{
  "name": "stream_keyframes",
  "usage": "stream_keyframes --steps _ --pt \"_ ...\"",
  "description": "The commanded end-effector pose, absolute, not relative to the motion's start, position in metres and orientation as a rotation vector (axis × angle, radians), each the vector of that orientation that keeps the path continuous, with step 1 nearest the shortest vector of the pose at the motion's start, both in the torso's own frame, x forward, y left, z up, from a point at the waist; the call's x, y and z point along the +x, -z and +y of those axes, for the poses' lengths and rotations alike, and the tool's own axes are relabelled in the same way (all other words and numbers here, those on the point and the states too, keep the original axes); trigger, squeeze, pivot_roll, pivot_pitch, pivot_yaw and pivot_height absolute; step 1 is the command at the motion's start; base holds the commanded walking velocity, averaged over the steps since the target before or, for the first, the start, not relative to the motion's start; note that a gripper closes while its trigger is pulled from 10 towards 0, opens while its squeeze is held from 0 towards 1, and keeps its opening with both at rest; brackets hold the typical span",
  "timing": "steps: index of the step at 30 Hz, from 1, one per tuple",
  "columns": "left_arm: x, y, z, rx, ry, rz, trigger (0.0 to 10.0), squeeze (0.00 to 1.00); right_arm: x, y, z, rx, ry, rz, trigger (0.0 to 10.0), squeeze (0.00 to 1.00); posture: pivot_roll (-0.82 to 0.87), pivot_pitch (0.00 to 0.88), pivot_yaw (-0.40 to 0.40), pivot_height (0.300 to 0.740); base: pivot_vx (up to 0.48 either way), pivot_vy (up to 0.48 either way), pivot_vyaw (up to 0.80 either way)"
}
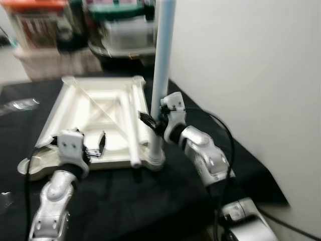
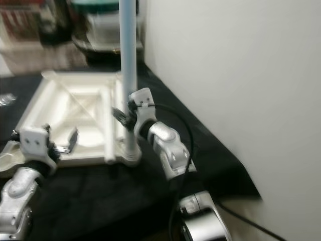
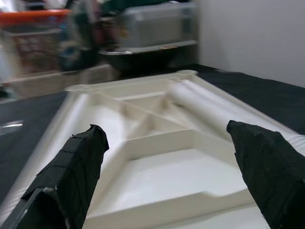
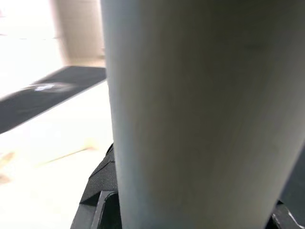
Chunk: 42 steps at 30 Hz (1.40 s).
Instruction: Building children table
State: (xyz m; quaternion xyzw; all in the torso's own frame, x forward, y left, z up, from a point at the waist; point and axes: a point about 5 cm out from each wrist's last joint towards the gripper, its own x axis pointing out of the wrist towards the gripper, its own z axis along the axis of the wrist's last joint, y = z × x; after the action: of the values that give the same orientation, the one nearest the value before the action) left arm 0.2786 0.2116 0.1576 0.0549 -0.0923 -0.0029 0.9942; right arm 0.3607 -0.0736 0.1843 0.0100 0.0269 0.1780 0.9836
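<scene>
Step in hand, my read: seating a leg into a corner socket of the upside-down tabletop. Looks mid-install, one leg upright, at least one more to go.

L to R:

Left gripper (image 1: 95,146) hovers just over the near-left part of the tabletop (image 1: 75,105), fingers spread wide, holding nothing. Left wrist view confirms it: both black fingers (image 3: 71,171) well apart, ribbed white underside betw them. Left forearm comes up from bottom-left, wrist bent fwd toward the tray-like underside. Reads as idle or ready to brace the top.

Tabletop lies flat on the black cloth (image 1: 130,201), underside up, diagonal ribs visible. A second white leg (image 1: 133,130) lies loose along its right inner edge, near the upright one.

Upright leg (image 1: 161,60), pale blue-white tube, stands vertical in the near-right corner socket (image 1: 156,159). Can't tell if fully seated; frames are blurred.

Right gripper (image 1: 153,121) is clamped round the upright leg at its lower part, just above the socket. Right wrist view: the tube crowds the lens, black finger (image 4: 97,191) against it. Right arm reaches in from lower right, elbow bent, wrist tipped in toward the tube, cable looping over forearm.

Bkgd: plastic storage bins (image 1: 45,30) behind the tabletop, white wall (image 1: 251,75) at right.

Next move needs, imo: keep tube plumb, push or twist down til it bottoms in the socket, left gripper pinning the top so it doesn't slide on the cloth. Then let go and go for the loose leg.
</scene>
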Motion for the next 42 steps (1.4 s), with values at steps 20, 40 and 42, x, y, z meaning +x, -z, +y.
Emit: stream_keyframes --steps 20,40,42 --pt "0.282 -0.153 0.208 0.112 0.025 -0.169 10.0 0.00 0.319 -0.212 -0.094 0.073 -1.094 -0.062 10.0 0.00 0.08 0.000 -0.079 0.740 0.000 0.000 0.00" --pt "0.277 -0.151 0.210 0.112 0.016 -0.164 10.0 0.00 0.333 -0.164 -0.108 -0.130 -0.167 0.105 0.0 0.00 0.08 0.000 -0.085 0.740 0.000 0.000 0.00" --pt "0.278 -0.151 0.210 0.112 0.022 -0.162 10.0 0.00 0.323 -0.177 -0.084 -0.036 -0.361 0.051 10.0 0.00 0.07 0.000 -0.079 0.740 0.000 0.000 0.00"
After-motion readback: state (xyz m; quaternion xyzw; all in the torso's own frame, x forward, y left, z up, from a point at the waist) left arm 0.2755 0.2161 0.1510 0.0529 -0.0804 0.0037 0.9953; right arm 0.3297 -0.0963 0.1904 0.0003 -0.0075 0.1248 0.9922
